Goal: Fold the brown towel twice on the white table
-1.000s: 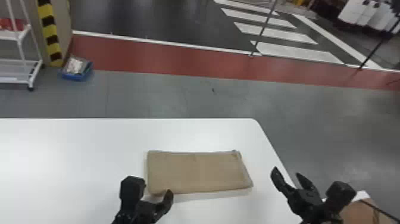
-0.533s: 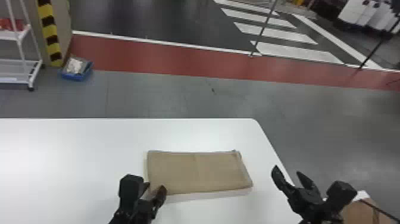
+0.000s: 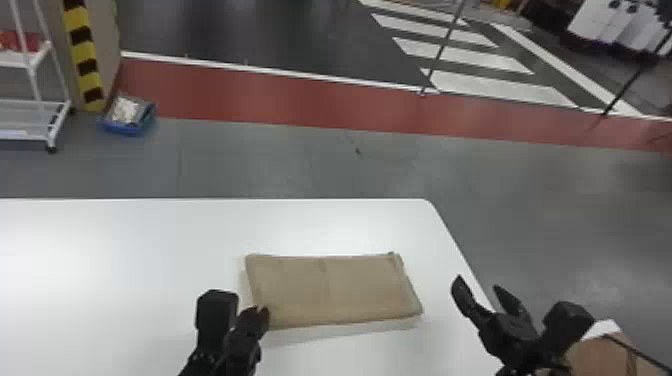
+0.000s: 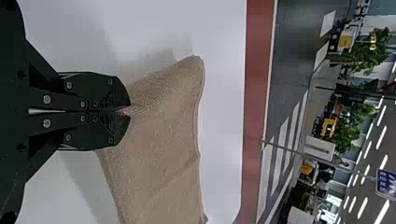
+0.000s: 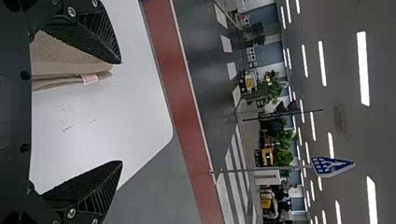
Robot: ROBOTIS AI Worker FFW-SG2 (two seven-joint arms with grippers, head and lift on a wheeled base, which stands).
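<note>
Since the towel seems to be folded once already, lying as a long strip near the table's right edge and well in from its far edge, the step in hand looks like a short drag to reposition the towel, the whole strip sliding to the left. The left gripper has its fingers pressed together on the strip's near left corner, and the cloth draws to a small peak at their tips. The right gripper has its fingers spread by the table's right edge, apart from the towel. A good move would first make sure that every layer is in the pinch, because a grip on the top one alone would open the earlier fold. Then draw the corner gently left along the table, keeping it level with the strip's near side so that the whole strip follows straight. The far left corner is free and may trail or twist under, so a slow pace helps; if the strip skews, the right gripper could steady its right end, by the small label. Lay the corner down before letting go, then open only a little, so the top layer does not drag back
</note>
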